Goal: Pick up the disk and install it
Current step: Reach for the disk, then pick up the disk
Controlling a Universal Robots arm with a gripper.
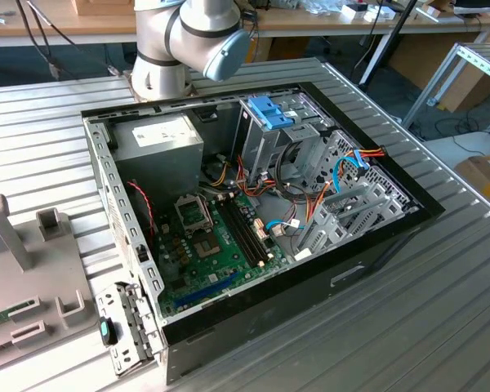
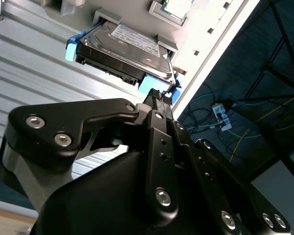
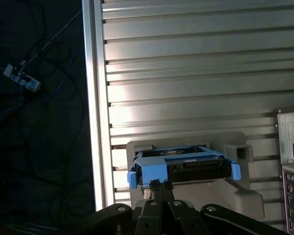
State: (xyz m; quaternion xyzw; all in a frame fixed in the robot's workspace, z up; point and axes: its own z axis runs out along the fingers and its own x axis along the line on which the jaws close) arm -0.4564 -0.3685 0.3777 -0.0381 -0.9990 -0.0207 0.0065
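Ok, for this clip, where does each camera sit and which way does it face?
Exterior view: off the arm, high up, looking down into the open computer case on the slatted table; the arm stands behind it.
First wrist view: on the wrist, facing along the gripper to the disk, edge-on in its grey holder.
Second wrist view: on the wrist, facing past the gripper onto the disk's labelled face.
Shared: both wrist views show gripper and disk.

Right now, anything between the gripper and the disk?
Nothing. In both wrist views the gripper sits right at the near edge of the disk, with no object in between. Whether they touch, I can't tell.
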